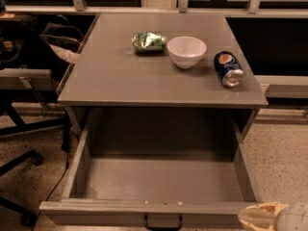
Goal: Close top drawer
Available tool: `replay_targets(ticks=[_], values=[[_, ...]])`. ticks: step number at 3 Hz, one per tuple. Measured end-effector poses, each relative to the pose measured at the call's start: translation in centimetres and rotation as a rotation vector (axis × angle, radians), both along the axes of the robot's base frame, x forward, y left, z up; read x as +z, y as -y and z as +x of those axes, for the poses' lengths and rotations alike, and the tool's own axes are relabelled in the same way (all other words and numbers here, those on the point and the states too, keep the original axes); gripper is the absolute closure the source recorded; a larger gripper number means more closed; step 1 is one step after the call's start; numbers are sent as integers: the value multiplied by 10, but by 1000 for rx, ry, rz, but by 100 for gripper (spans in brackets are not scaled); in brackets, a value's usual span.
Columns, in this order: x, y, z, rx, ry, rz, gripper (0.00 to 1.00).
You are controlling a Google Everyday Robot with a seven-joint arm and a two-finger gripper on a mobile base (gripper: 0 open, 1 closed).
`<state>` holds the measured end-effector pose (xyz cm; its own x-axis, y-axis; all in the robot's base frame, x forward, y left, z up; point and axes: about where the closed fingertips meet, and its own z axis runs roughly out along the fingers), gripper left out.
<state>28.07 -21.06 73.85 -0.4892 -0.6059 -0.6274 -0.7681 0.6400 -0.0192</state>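
pincer (263, 217) at front right, beside top drawer (163, 181)

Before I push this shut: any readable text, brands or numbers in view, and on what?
No text can be quoted.
Blue can: round red, white and blue emblem; lettering too blurred.
Green can: print too blurred.
White bowl, top drawer, gripper at bottom right by the drawer front: none.

Saw on the tabletop (120, 78) a green can (149, 42), a white bowl (186, 51) just beside it and a blue can (228, 69) on its side. Made out perhaps a chair base (29, 159) at left. Spotted the tool (263, 218) bottom right.
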Motion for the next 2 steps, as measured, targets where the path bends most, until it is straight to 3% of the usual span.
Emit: replay_targets(ticks=[2], values=[[-32,2,-5,-51,-28,13,100]])
